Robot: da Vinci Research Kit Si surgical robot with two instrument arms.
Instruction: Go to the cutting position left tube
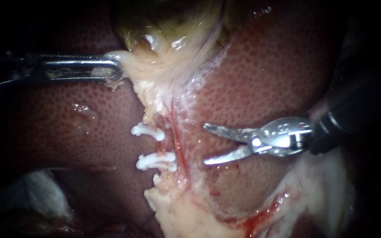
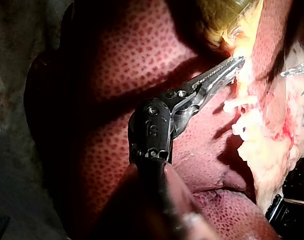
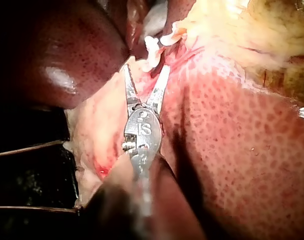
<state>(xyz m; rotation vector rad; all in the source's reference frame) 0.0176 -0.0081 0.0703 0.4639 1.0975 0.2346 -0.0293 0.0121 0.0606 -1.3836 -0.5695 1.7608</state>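
Where left instrument (image 1: 113,67) pinches: soft yellow gallbladder (image 1: 168,39), 10 o'clock.
Right instrument (image 1: 206,144): curved blades wide apart, 3 o'clock.
Clips (image 1: 148,131): white, bumpy.

**Steel tips, dark shafts**

Ends, on the left instrument (image 1: 116,70), in long slim steel jaws, toothed inside, with screws at a black hinge. Carries, on the right instrument (image 1: 204,144), two thin pointed silver blades, a stamped steel hinge block, a dark shaft.

Your right instrument (image 3: 144,82): blades spread, nothing gripped; white clips (image 3: 153,50) just ahead of the tips; liver (image 3: 232,150) beside it.
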